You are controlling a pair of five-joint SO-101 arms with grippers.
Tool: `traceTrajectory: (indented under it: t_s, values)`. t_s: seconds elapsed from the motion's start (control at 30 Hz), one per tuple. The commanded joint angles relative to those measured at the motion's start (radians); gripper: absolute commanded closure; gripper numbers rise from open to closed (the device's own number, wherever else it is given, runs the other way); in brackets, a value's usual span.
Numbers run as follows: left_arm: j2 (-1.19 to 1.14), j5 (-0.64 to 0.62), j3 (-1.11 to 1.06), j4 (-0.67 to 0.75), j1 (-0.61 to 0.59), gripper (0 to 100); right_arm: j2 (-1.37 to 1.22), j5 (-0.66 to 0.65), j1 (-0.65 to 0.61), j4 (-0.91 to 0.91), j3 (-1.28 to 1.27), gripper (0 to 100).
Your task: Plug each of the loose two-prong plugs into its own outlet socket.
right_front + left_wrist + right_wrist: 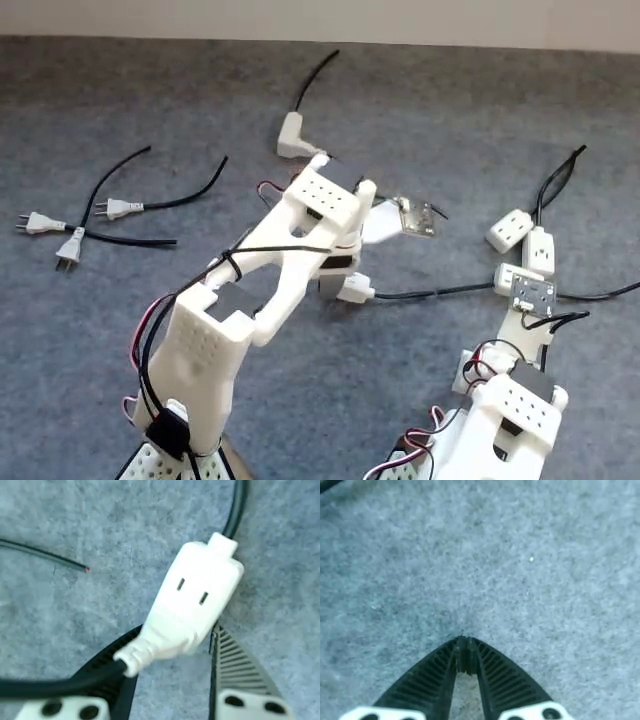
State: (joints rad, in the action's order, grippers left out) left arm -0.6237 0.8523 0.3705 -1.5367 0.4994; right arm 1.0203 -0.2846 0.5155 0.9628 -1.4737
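My left gripper (178,631) is part open around a white outlet socket (200,585), one finger on each side of its cable end; its two slots face the camera. In the high view this socket (352,290) sits under the left arm (300,250) at mid-table, and its black cable runs right. Three loose white two-prong plugs (68,248) lie at the far left with crossed black cables. An angled white plug (290,135) lies at the back. My right gripper (466,654) is shut with nothing in it, just above bare carpet; the right arm (510,400) is at the front right.
Three more white outlet sockets (528,248) cluster at the right, with cables running off the edge. A cut cable end (86,569) lies on the grey carpet (450,120) near the socket between my left fingers. Open carpet lies between the plugs and the left arm.
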Motion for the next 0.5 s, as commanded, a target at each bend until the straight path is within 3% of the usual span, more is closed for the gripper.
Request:
traceTrajectory:
  t_s: [0.0,0.3,0.47]
  values:
    - [0.031,0.006,0.004,-0.011,0.004,79,-0.004,0.009,0.005,-0.038,-0.001,99.1]
    - [0.050,0.005,0.002,-0.006,0.035,79,-0.004,0.009,0.005,-0.039,-0.001,99.1]
    - [0.059,0.006,0.019,-0.086,0.019,79,-0.004,0.009,0.005,-0.039,-0.001,99.1]
